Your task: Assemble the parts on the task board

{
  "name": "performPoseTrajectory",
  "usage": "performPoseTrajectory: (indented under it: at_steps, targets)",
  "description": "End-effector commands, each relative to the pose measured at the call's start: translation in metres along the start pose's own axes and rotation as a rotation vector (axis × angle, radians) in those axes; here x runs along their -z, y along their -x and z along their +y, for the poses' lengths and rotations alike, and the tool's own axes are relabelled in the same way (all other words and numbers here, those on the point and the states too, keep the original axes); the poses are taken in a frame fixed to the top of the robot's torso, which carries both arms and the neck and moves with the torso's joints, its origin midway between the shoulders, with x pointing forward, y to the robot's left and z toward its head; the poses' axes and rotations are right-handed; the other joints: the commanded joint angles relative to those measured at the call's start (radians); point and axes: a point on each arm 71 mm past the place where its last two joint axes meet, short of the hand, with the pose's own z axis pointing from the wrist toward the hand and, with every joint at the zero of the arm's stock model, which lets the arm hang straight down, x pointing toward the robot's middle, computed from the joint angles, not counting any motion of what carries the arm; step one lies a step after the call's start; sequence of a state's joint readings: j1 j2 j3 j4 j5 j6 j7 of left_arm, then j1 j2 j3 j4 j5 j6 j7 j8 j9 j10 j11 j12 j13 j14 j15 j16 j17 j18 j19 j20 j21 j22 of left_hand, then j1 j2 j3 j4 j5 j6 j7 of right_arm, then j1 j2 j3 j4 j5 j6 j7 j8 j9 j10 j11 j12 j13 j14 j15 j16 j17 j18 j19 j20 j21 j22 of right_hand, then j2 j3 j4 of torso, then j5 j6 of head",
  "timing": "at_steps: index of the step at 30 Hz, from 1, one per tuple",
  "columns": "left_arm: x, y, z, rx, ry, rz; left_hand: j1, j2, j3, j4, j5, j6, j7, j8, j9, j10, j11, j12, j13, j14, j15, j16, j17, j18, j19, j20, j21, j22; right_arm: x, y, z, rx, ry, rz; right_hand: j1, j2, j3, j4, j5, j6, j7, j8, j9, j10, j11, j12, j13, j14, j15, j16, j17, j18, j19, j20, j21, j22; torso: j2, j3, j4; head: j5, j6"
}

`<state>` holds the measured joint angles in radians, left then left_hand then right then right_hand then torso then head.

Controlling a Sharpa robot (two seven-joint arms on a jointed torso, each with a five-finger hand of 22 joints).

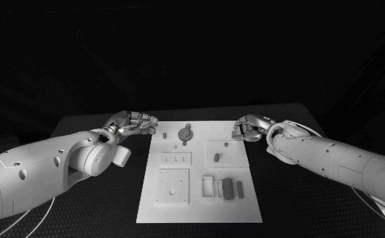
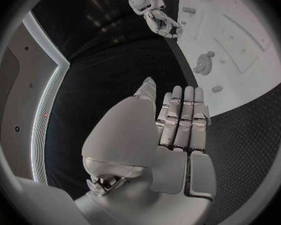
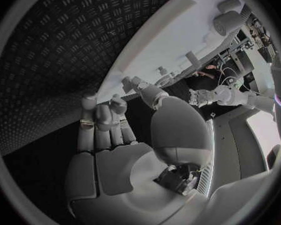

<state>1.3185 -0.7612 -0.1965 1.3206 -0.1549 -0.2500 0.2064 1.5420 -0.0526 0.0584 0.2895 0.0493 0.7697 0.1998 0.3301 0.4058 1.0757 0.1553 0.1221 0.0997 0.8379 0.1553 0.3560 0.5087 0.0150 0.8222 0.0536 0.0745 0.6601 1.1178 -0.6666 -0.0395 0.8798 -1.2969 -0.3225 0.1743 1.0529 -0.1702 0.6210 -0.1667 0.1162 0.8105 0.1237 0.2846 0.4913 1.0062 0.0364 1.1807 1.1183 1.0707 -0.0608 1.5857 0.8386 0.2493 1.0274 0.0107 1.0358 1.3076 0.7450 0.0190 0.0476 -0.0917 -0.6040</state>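
The task board lies flat in the middle of the table, with small parts resting near its front edge and a round part near its far edge. The left hand hovers beside the board's far left corner, fingers straight and close together, holding nothing. The right hand sits at the far right corner, fingers loosely bent, holding nothing.
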Motion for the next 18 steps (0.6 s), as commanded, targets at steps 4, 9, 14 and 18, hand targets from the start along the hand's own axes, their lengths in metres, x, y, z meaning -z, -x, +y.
performPoseTrajectory:
  at_steps: [4,9,14,18]
  targets:
    - [0.0002,-0.0018,-0.0013,0.002,-0.011,0.019,0.006,0.002,-0.002,0.001,0.001,0.005,0.000,0.000,-0.001,0.002,0.003,-0.004,0.002,0.001,0.002,-0.002,0.002,0.004,0.001,0.002,0.003,0.001,-0.0021,-0.0038,0.0043,-0.002,0.009,0.005,-0.001,0.011,-0.002,0.005,0.000,0.110,0.019,0.007,0.002,-0.013,-0.003,0.003,-0.002,0.002,-0.008,0.007,0.001,0.013,0.001,-0.009,0.004,0.016,0.000,-0.0001,0.0001,-0.001,-0.002]
    - [0.0003,-0.0015,-0.0012,0.001,-0.010,0.019,0.005,0.002,-0.002,0.001,0.001,0.005,0.000,0.000,-0.001,0.001,0.003,-0.005,0.002,0.000,0.001,-0.003,0.002,0.004,0.001,0.002,0.003,0.001,-0.0031,-0.0056,0.0065,-0.004,0.015,0.007,0.000,0.018,-0.004,0.003,0.001,0.116,0.016,0.010,0.003,-0.011,-0.006,0.004,-0.003,0.004,-0.011,0.007,0.001,0.013,0.002,-0.010,0.004,0.016,0.000,-0.0003,0.0009,0.000,-0.005]
    - [0.0003,-0.0015,-0.0012,0.001,-0.010,0.019,0.005,0.002,-0.002,0.001,0.001,0.005,0.000,0.000,-0.001,0.001,0.003,-0.005,0.002,0.000,0.001,-0.003,0.003,0.004,0.000,0.002,0.003,0.002,-0.0036,-0.0064,0.0074,-0.005,0.017,0.013,0.002,0.026,-0.004,-0.001,0.001,0.121,0.014,0.012,0.004,-0.011,-0.009,0.004,-0.004,0.004,-0.013,0.007,0.001,0.013,0.001,-0.011,0.004,0.016,0.000,-0.0008,0.0005,0.001,-0.006]
    - [0.0005,-0.0012,-0.0011,0.001,-0.010,0.018,0.005,0.002,-0.002,0.001,0.001,0.004,0.001,0.000,-0.001,0.001,0.003,-0.005,0.002,0.000,0.001,-0.003,0.003,0.004,0.000,0.002,0.003,0.002,-0.0037,-0.0067,0.0077,-0.005,0.019,0.015,0.004,0.036,-0.006,-0.008,0.001,0.129,0.010,0.016,0.006,-0.010,-0.012,0.004,-0.005,0.005,-0.016,0.007,0.001,0.013,0.001,-0.011,0.005,0.017,-0.001,-0.0004,-0.0001,0.001,-0.007]
